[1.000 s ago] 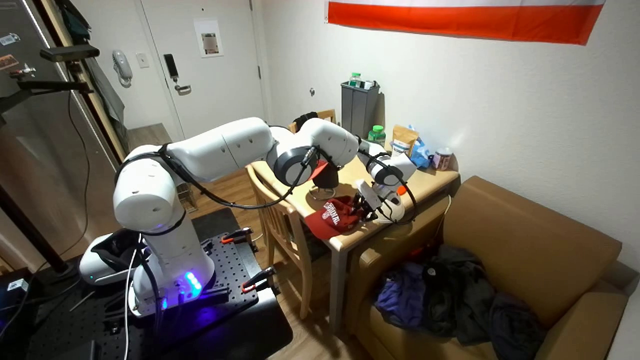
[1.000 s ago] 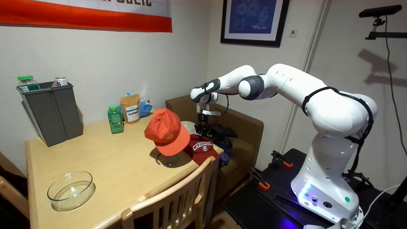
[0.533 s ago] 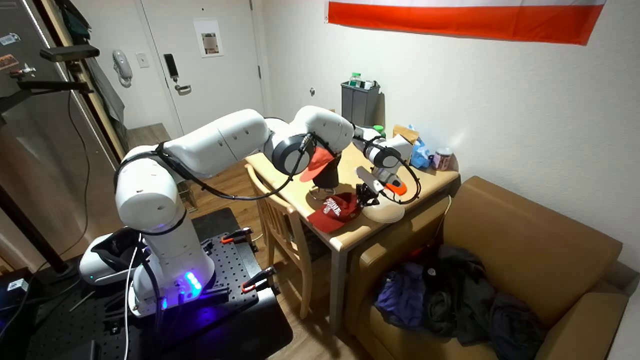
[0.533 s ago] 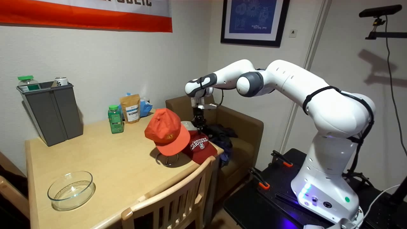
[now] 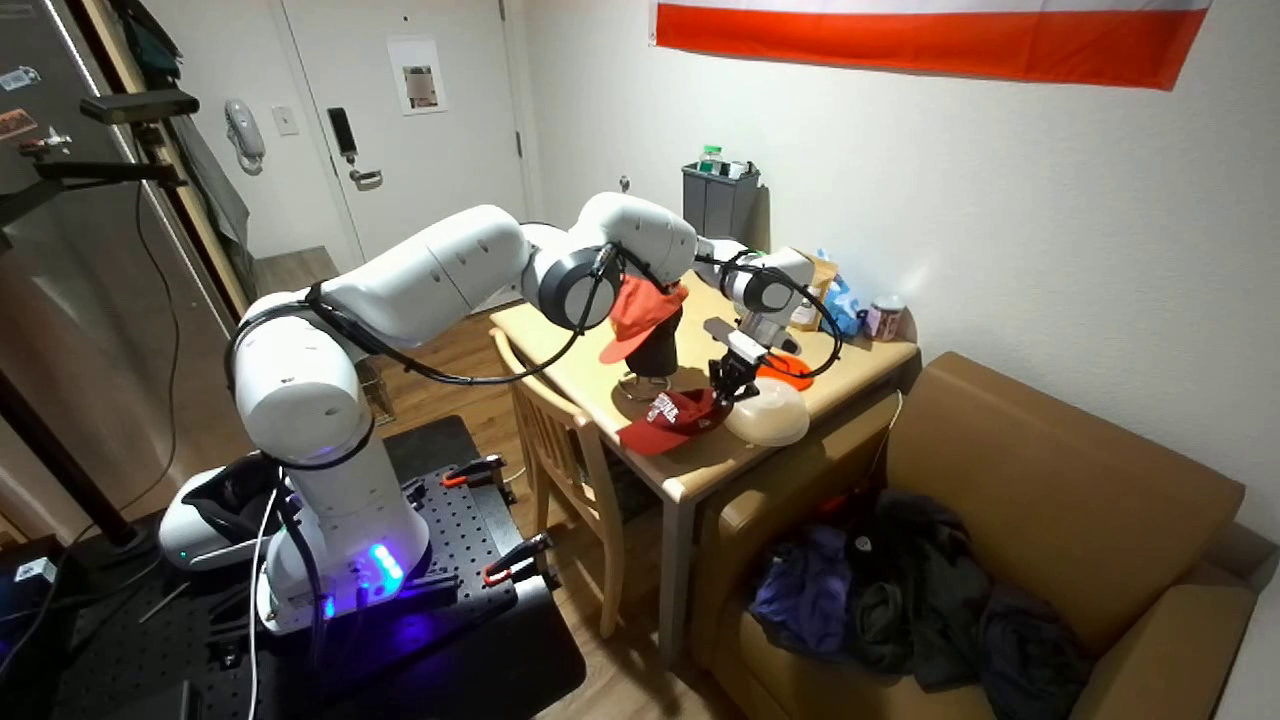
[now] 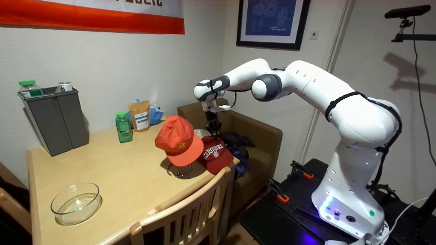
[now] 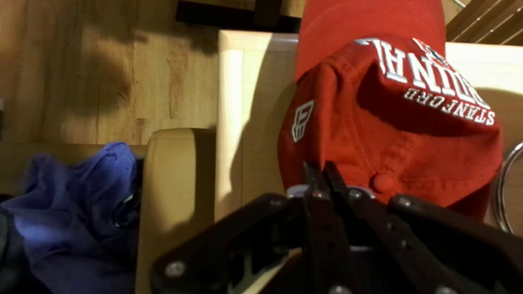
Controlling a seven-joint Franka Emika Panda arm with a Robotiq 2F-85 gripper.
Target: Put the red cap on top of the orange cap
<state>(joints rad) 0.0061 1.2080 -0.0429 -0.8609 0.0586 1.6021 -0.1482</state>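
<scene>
While the orange cap tops a stand, my gripper pinches the red cap between its fingers.

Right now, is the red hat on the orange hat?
Off: in an exterior view, the red cap is beside the orange cap, whose top is bare.

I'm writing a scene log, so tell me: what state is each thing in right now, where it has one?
Hand: closed, pinching the red cap
Red cap: dented, creased; whether clear of the table, cannot tell
Orange cap: perched on a stand, uncovered
Green bottle: upright, lid on
Pouch: standing upright
Grey bin: open, items inside
Glass bowl: upright, uncovered
Door: closed
Clothes: crumpled on the sofa
</scene>
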